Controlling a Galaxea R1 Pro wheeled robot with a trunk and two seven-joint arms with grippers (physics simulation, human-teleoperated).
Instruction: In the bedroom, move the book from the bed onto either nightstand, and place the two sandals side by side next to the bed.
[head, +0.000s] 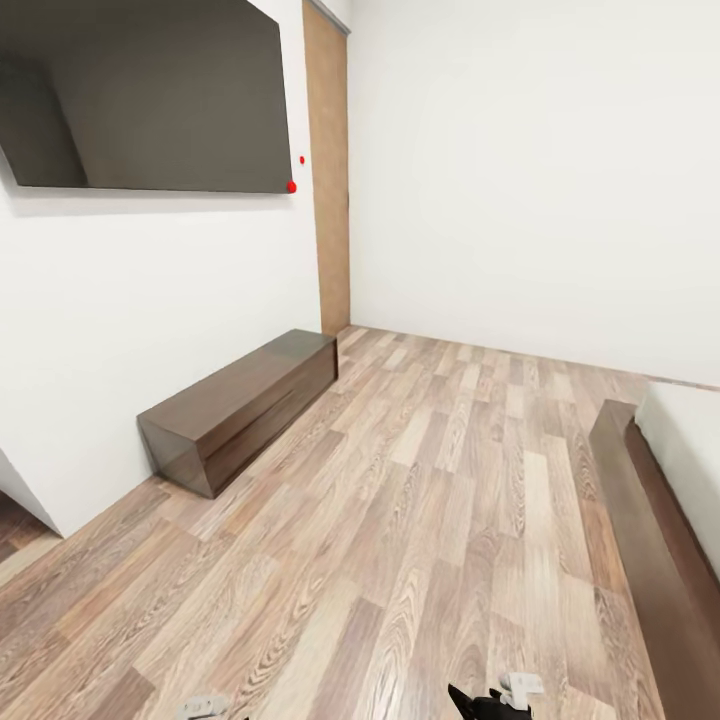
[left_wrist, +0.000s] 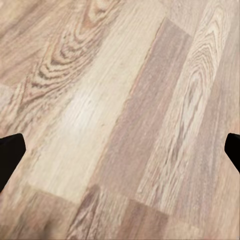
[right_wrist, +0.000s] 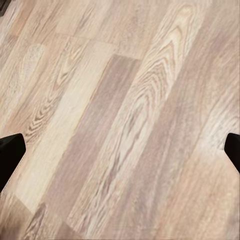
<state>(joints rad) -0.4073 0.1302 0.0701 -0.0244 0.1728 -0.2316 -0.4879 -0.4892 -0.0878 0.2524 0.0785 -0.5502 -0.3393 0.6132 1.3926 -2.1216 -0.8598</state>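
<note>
The bed's light-grey mattress (head: 692, 450) and dark wooden frame (head: 650, 530) show at the right edge of the head view. The book, the two sandals and the nightstands are out of view. In the left wrist view my left gripper (left_wrist: 120, 155) is open, its dark fingertips (left_wrist: 9, 157) far apart over bare wood planks. My right gripper (right_wrist: 120, 152) is also open, with only floor between its fingertips (right_wrist: 9, 155). Bits of both arms peek in at the head view's lower edge.
A long dark-brown dresser (head: 240, 405) stands against the left wall under a dark wall screen (head: 150, 95). A brown door (head: 328, 170) sits in the far corner. A white wall corner (head: 40, 500) juts out at the left. Wood-plank floor (head: 430, 520) runs between dresser and bed.
</note>
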